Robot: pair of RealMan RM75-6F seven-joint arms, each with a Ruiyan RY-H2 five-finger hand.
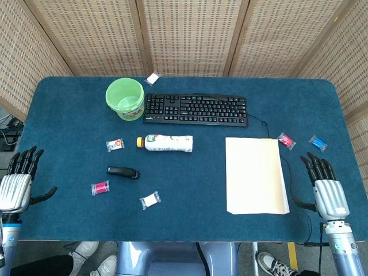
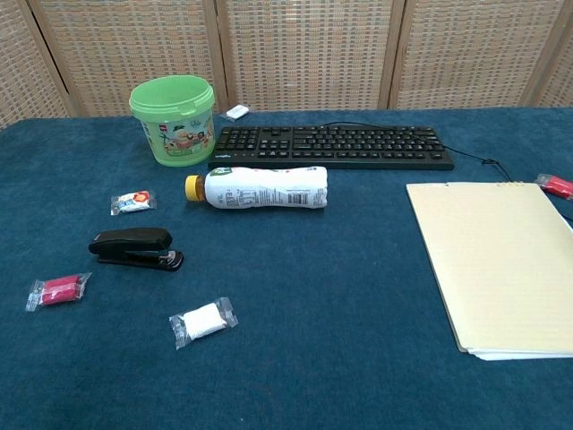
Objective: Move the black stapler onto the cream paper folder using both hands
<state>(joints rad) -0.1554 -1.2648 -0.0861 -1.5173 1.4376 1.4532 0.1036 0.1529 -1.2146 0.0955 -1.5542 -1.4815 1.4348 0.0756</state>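
On the blue-covered table [image 1: 190, 230], the black stapler [image 1: 123, 172] lies flat on the left half, untouched, between a red wrapped candy [image 1: 100, 187] nearer the front edge and a white-and-red wrapped candy [image 1: 115, 145] farther back. A white wrapped candy [image 1: 150, 199] lies near the front, to the right of the stapler. The cream paper folder [image 1: 255, 175] lies flat on the right half, well apart from the stapler, with nothing resting on it.

Left hand [image 1: 17, 183]: positioned at the table's left front corner, fingers extended and apart, holding nothing, well clear of the stapler. Right hand [image 1: 325, 187]: positioned at the right front edge, just beside the folder's right side, fingers extended and apart, holding nothing. Neither hand appears in the chest view.

Other items noted: a white bottle with a yellow cap [image 1: 165, 142] lying on its side behind the stapler; a green plastic bucket [image 1: 125, 98] standing upright at the rear left; a black keyboard [image 1: 195, 109] beside the bucket, its cable running right; a small white packet [image 1: 152, 78] behind the keyboard; a red candy [image 1: 286, 140] and a blue candy [image 1: 317, 142] beyond the folder's right rear corner.
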